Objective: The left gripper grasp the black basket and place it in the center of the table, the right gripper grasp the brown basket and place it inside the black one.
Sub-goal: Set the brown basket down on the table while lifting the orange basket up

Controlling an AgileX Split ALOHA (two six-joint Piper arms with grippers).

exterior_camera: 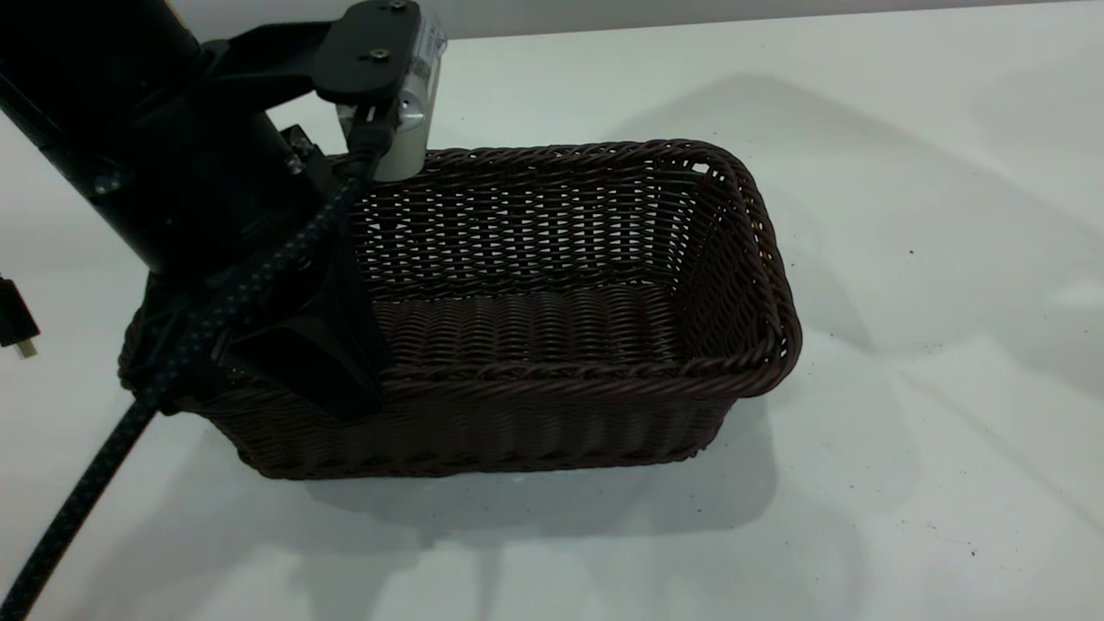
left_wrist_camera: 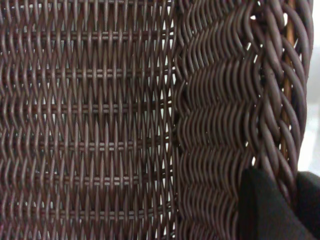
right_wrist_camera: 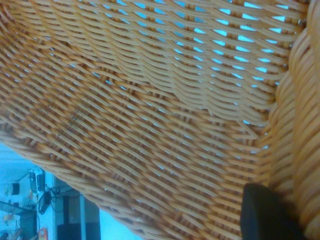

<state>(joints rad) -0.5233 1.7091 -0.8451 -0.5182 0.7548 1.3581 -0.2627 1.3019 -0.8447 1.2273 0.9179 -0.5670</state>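
Exterior view first: the black basket point(exterior_camera: 552, 319) sits flat on the white worktop point(exterior_camera: 906, 431), roughly mid-frame. The left pincer point(exterior_camera: 297, 362) is clamped over the front rim at the basket's 8 o'clock corner, one wedge finger outside the wall and the other inside. Gripping the rim makes sense, since it's the only stiff edge to haul it by. The arm and its thick cable point(exterior_camera: 95, 474) hide that whole corner, so how deep the bite goes is hard to say.

Left wrist view is nearly all dark weave, with the braided rim and a black fingertip point(left_wrist_camera: 265, 207) pressed against it.

Right wrist view: the brown basket point(right_wrist_camera: 150, 125) fills the shot — tilted, with room clutter visible beyond its edge, so I'd guess it's lifted. One dark fingertip point(right_wrist_camera: 267, 215) of the right pincer sits at the rim, so it looks clamped there, though the other finger is out of sight. The exterior view shows neither.
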